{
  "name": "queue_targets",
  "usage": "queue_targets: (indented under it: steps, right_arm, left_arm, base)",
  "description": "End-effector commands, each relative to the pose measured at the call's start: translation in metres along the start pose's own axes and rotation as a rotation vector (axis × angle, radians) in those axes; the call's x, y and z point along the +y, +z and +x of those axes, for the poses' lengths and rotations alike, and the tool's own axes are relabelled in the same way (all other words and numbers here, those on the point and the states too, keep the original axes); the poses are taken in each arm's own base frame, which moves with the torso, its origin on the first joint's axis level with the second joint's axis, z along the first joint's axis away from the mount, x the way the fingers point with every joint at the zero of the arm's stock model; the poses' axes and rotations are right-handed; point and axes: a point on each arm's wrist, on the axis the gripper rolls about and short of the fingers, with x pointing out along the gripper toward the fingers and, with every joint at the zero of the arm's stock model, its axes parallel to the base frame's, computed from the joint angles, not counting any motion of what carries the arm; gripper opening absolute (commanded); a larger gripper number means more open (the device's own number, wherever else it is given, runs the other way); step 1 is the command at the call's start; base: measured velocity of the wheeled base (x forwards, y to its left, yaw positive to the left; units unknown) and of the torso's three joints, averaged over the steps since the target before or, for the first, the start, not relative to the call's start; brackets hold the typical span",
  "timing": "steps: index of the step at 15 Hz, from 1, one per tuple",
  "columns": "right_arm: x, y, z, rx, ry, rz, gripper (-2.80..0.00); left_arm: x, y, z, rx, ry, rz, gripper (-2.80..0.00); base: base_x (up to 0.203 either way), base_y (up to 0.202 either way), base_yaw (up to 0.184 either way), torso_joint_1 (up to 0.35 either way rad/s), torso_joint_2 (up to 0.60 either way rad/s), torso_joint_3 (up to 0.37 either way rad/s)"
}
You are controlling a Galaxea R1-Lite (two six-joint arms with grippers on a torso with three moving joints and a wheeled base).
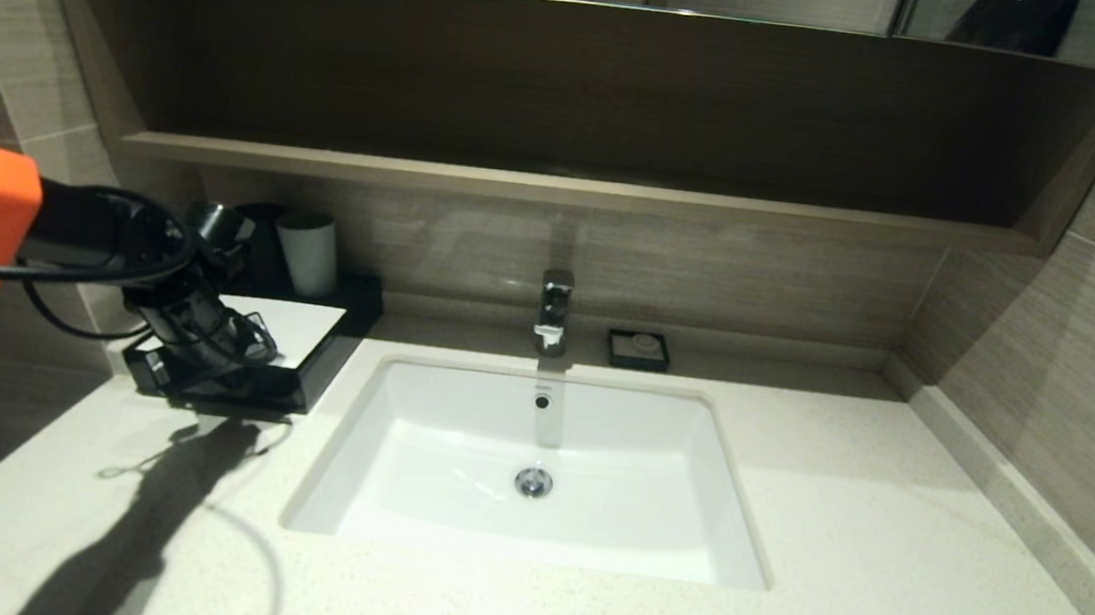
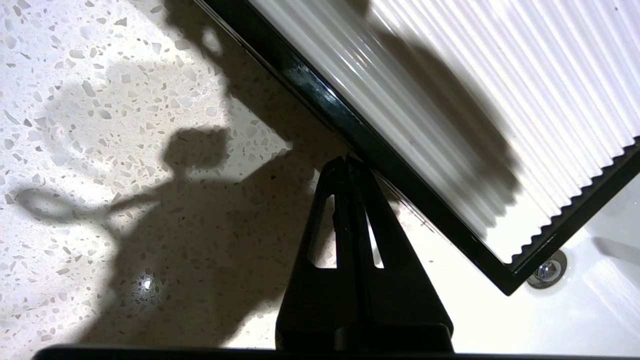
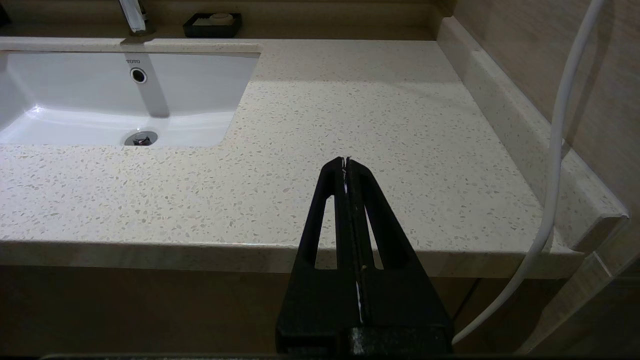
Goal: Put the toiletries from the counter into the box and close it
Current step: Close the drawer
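The box (image 1: 294, 333), low and black with a white ribbed top, sits at the counter's (image 1: 837, 536) back-left corner beside the sink (image 1: 532, 467), its long axis running from the back wall toward the front edge. The left gripper (image 2: 346, 161), fingers pressed together, holds nothing and touches the box's front face. The right gripper (image 3: 346, 161), also closed and empty, hangs off the counter's front edge.

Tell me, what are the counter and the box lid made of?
Counter: off-white polished stone or composite, judging by its fine dark speckles and sheen. Box lid: white and glossy, probably plastic; the left wrist view shows it ribbed in a shiny black frame.
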Motion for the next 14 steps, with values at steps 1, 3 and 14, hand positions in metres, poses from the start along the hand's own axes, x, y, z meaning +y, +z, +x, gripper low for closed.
queue_targets:
  steps: [1, 3, 14]
  right_arm:
    - [0.000, 0.000, 0.000, 0.000, 0.001, -0.001, -2.80]
    - [0.000, 0.000, 0.000, 0.000, 0.001, -0.001, -2.80]
    - [0.000, 0.000, 0.000, 0.001, 0.001, 0.000, -2.80]
  left_arm:
    - [-0.001, 0.000, -0.001, -0.007, -0.008, -0.004, -2.80]
    - [0.000, 0.000, -0.005, -0.006, -0.006, -0.008, -2.80]
    - [0.018, -0.012, -0.054, 0.072, 0.062, -0.001, -2.80]
  base:
    - [0.000, 0.000, 0.000, 0.000, 0.00, 0.000]
    - [0.000, 0.000, 0.000, 0.000, 0.00, 0.000]
    - [0.000, 0.000, 0.000, 0.000, 0.00, 0.000]
